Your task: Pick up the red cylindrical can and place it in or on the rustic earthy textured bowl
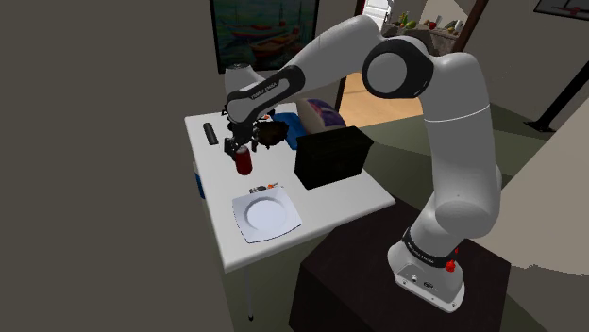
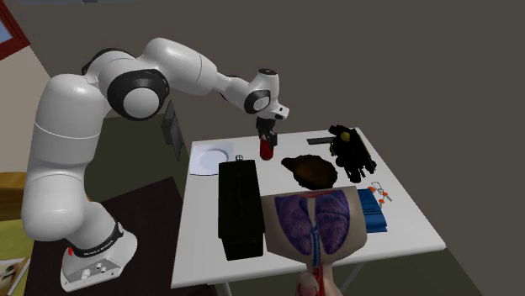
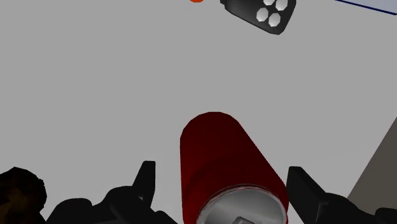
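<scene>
**Centre the can, then close evenly**

The all-black two-finger gripper (image 3: 219,181) hangs straight down over the red cylindrical can with a silver top (image 3: 216,149). The can stands upright on the pale table (image 3: 95,95), directly under the hand and between its fingers. The fingers stand apart: one looks almost against the can's side while a clear gap shows at the other, so nothing is clasped yet.

The step in hand, I judge, is the grasp. To do it well:

- Nudge the hand sideways until the can sits midway between the fingers.
- Sink far enough that the pads meet the wall below the rim.
- Close evenly so the can is not tipped.

The dark brown rough-textured bowl (image 2: 310,171) lies just beside the hand, so the carry should be short. The can must rise above the bowl's rim before crossing.
</scene>
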You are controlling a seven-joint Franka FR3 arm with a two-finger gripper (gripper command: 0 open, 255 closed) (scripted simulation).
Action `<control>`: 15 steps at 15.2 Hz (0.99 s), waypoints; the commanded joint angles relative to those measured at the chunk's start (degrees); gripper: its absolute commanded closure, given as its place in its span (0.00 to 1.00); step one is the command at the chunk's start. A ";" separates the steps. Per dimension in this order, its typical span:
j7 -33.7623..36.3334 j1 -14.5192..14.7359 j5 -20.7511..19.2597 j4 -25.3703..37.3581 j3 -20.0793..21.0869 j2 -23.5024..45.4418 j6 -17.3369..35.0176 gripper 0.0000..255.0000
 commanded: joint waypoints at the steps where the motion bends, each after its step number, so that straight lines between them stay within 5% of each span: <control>1: 0.00 0.00 0.00 0.01 0.00 0.02 0.02 0.00; 3: 0.00 0.00 0.00 0.01 0.00 0.02 0.02 0.00; 4: 0.00 0.00 0.00 0.01 0.00 0.02 0.02 1.00; 15: -0.07 -0.05 0.11 0.24 0.08 -0.86 -1.08 1.00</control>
